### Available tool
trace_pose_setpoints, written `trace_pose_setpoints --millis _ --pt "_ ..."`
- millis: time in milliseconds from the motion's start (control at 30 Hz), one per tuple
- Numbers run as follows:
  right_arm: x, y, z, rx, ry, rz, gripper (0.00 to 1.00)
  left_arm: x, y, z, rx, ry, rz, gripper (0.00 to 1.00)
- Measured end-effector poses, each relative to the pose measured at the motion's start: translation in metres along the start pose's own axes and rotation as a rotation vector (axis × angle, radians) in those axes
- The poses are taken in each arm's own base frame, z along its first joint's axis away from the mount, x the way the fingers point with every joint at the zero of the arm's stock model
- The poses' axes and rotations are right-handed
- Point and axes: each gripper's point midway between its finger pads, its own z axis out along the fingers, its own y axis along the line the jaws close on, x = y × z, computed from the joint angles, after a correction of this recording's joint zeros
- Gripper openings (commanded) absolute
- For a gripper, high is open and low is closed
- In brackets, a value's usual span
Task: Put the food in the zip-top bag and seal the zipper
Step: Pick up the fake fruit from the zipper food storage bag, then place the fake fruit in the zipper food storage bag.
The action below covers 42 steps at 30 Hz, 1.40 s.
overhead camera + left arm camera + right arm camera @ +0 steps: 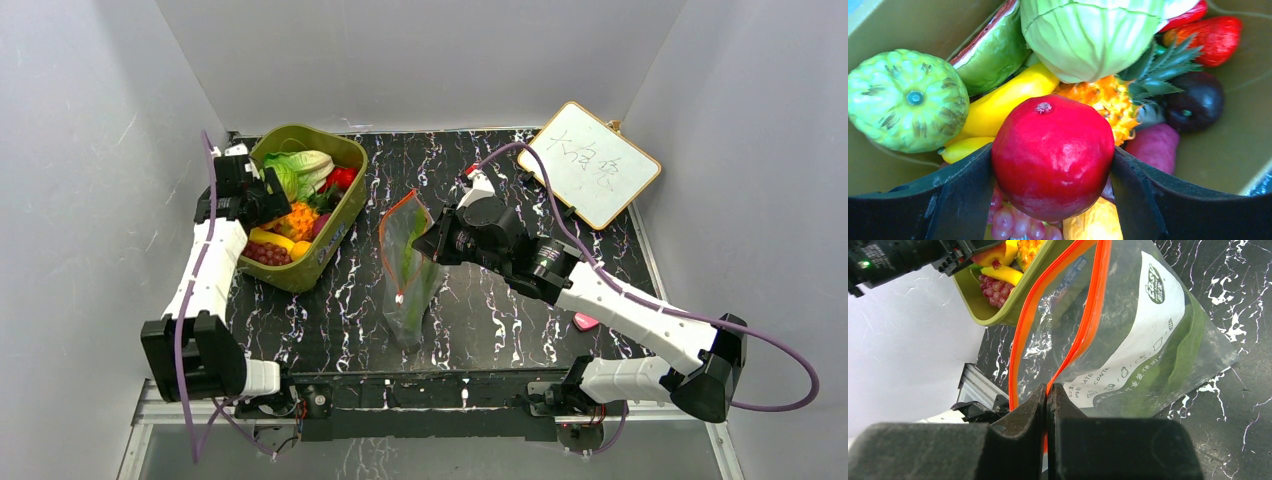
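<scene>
Between the left gripper's (1052,152) 2 black fingers (958,200), the red round fruit (1053,159) is sitting pinched, both fingers pressing against its sides inside the olive-green tub (325,250). Around it, the pale cabbage (1088,35), a yellow piece (1003,102), an orange spiky piece (1103,100) and pink grapes (1018,225) are lying packed together. At the right gripper (1048,390), the jaws are pressing together on the zipper (1093,315), pinching the red-orange strip and holding the zip-top bag's (1148,340) mouth gaping. A long green leaf (1188,350) is lying inside the bag, whose lower end is resting on the black marbled table (500,310) just beside the tub.
</scene>
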Motion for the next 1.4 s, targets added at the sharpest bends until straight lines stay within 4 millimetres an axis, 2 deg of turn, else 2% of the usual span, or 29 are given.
trace_pose_setpoints --millis 133,300,600,800,1000,1200,1400 --pt "0.001 -0.001 0.000 0.002 0.002 -0.002 0.00 -0.010 -0.006 -0.021 0.049 -0.053 -0.013 0.57" --pt "0.001 0.000 0.001 -0.004 -0.002 0.001 0.00 -0.010 -0.018 -0.044 0.136 -0.067 -0.015 0.54" --pt "0.001 0.009 0.007 -0.046 0.001 0.006 0.00 -0.007 -0.069 -0.103 0.480 -0.065 0.015 0.51" --pt "0.004 0.009 0.018 -0.043 0.013 0.006 0.00 -0.006 -0.113 -0.155 0.805 -0.070 -0.014 0.50" --pt "0.006 0.010 0.028 -0.041 0.025 0.009 0.00 0.004 -0.150 -0.199 1.084 -0.031 -0.033 0.51" --pt "0.005 0.018 0.035 -0.061 0.031 0.016 0.00 0.016 -0.172 -0.236 1.238 -0.012 -0.013 0.51" --pt "0.003 0.026 0.037 -0.093 0.033 0.019 0.00 0.035 -0.189 -0.249 1.321 0.048 -0.013 0.50"
